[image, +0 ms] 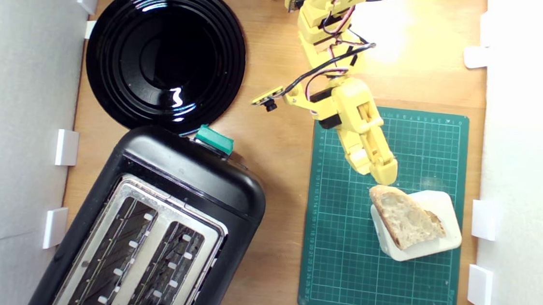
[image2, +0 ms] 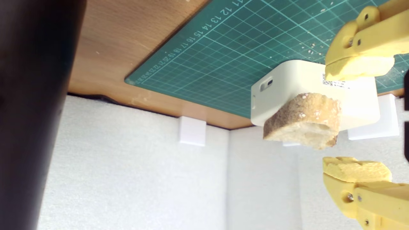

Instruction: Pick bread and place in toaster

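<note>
I take the cutting mat (image: 341,255) as my landmark. The toaster (image: 149,230) stands well off the mat, toward the exterior view's left, both slots showing nothing in them but their wire guides, the green lever knob (image: 214,139) on the end nearer the black plate (image: 165,54). So I judge that nothing of the placing is done.

On the mat, near the edge farthest from the toaster, sits a white block (image: 442,204), and the bread (image: 407,219) lies on top of it, its crust end overhanging the block's edge toward my arm.

My gripper (image2: 358,119) is over the mat, right at that overhanging end. In the wrist view its jaws are spread, one above and one below the level of the slice, and I see a gap to the bread on both sides; it pinches nothing.

By my reckoning the approach is done; the grasp, the lift, the carry across to the toaster and the drop into a slot all remain.
</note>
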